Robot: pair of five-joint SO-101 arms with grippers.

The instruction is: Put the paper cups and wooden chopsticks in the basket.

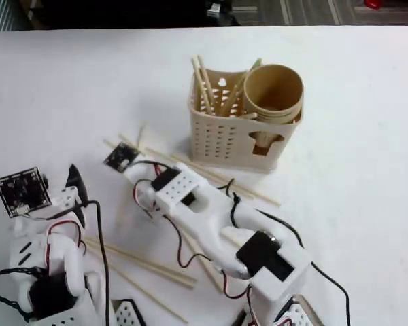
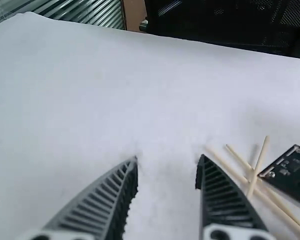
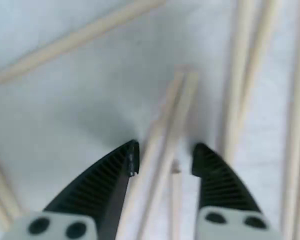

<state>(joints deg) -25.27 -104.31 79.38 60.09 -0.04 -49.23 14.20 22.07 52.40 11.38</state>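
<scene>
Roughly halfway, judging from the layout. Already in the basket [image 1: 226,142], far and right of centre on the bench [image 1: 367,217]: paper cups [image 1: 273,92] nested in its right compartment, and several wooden chopsticks [image 1: 205,85] standing tilted in its left one. Cup part of the job judged finished.

Still to collect: loose chopsticks [image 1: 143,263] lying flat on the bench between the two arms, plus more just near of the basket [image 1: 258,194], running under the right arm [image 1: 211,217]. Exact count hard to tell with the arm in the way.

Right jaws: apart, low over the bench, straddling a side-by-side pair of sticks [image 3: 167,130], not yet clamped on them. Left jaws: apart too, holding nothing, above bare bench at the near left, with a few sticks [image 2: 255,170] just beside them on the right.
</scene>
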